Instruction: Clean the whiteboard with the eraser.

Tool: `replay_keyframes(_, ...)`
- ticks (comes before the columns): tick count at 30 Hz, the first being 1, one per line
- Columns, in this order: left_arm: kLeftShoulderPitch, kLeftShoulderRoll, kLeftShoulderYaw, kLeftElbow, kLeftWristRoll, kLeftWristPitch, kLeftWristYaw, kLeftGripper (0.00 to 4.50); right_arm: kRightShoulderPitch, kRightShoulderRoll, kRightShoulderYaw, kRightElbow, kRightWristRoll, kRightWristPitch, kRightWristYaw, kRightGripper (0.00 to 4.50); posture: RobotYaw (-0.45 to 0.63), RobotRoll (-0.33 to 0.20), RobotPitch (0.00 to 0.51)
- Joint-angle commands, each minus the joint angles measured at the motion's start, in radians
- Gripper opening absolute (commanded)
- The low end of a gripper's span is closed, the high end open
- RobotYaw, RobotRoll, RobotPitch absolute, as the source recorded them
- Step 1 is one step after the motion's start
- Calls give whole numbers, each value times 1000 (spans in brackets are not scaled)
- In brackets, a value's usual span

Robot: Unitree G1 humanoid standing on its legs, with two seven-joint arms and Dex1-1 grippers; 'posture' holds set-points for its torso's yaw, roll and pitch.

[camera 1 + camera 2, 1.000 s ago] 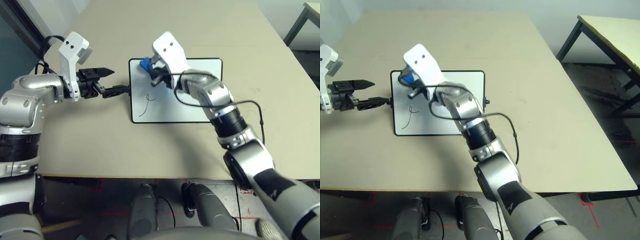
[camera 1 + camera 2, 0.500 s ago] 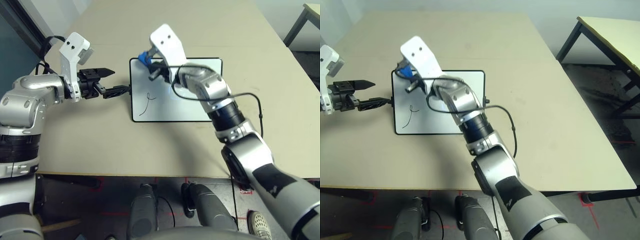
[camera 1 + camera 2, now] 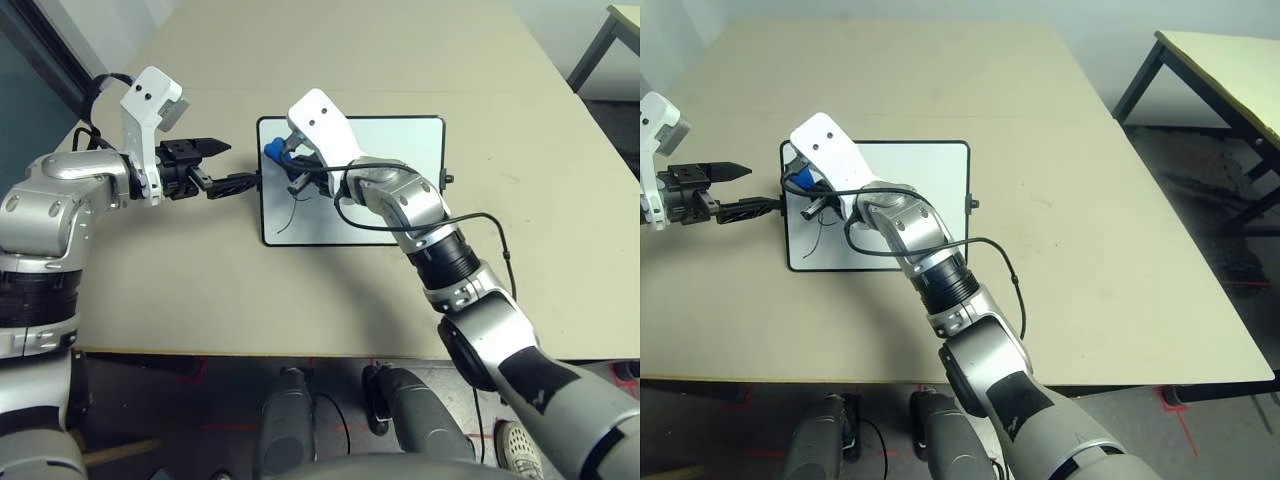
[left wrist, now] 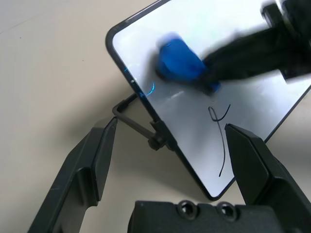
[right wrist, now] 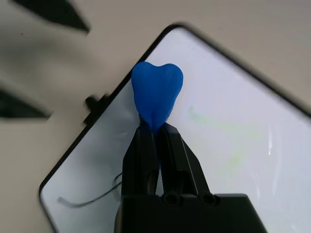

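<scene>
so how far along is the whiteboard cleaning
Partly done, it seems. Most of the whiteboard looks white, with faint greenish smears remaining. In hand: the right gripper pinches the blue eraser over the board's left part. Left to wipe: the dark scribble and a small blue mark near the frame.

In the left wrist view, the eraser (image 4: 179,59) is blurred and the whiteboard (image 4: 194,126) cut off.

White whiteboard (image 3: 930,165) with a thin black frame lying on a beige bench (image 3: 1090,260), robot's silver right arm (image 3: 985,355) reaching across it, blue eraser (image 3: 805,178) in the right jaws (image 3: 810,190) near the board's left edge, dark scribble (image 3: 818,240) just below, left jaws (image 3: 745,188) open beside the frame.
</scene>
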Motion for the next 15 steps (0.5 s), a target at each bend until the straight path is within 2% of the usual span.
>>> replay_keyframes(1,7,-3,-6,-2,-1,4,1,4500,-46,10,-41,58,4,-55,-22,0,-62,0,163)
replay_keyframes(4,11,-5,-5,-7,-3,6,3,4500,-40,25,-38,66,0,-60,-22,0,-61,0,164)
replay_keyframes(11,20,-2,2,-12,-6,8,4,4500,113,33,63,-102,-9,44,14,0,-60,0,167)
replay_keyframes(15,20,-3,1,-11,-6,8,4,4500,137,28,82,-140,-7,69,18,0,-61,0,169)
